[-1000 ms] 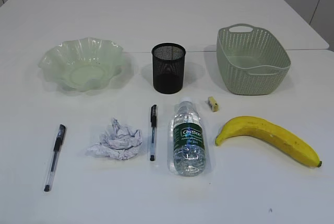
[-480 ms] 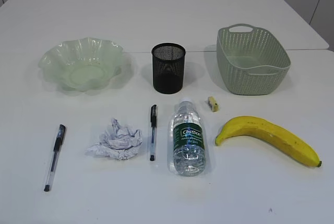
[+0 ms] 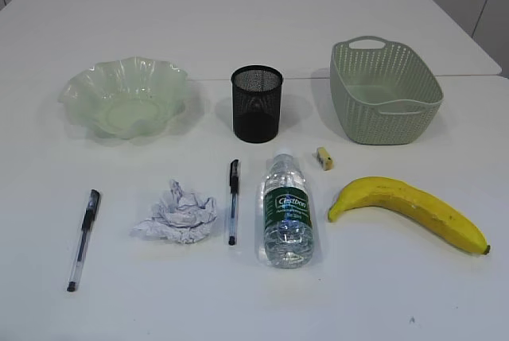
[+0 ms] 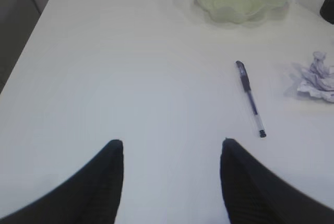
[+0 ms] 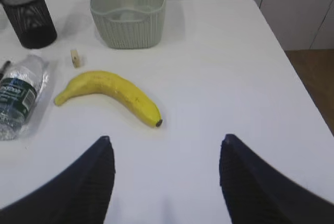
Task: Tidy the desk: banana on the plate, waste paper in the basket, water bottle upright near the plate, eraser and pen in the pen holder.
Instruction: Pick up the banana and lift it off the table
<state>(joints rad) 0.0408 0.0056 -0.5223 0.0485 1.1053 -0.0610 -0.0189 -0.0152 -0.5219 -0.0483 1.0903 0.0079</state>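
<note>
A: White worktop [image 3: 238,15] with nothing tidied yet. Where does everything lie?

B: Banana [image 3: 409,209] near right, far from the ruffled green plate [image 3: 125,96] at far left. Crumpled waste paper [image 3: 176,215], two pens [image 3: 233,200] [image 3: 83,238] and a lying water bottle [image 3: 285,210] sit in the near row; eraser [image 3: 324,157] beside the bottle cap.

A: And the arms?

B: Left end effector [image 4: 172,182] and right end effector [image 5: 164,179] both hover spread apart, empty. I'd straddle the banana's thick middle before closing.

A: Any writing?

B: Bottle's dark green label shows the word "Cestbon".
</note>
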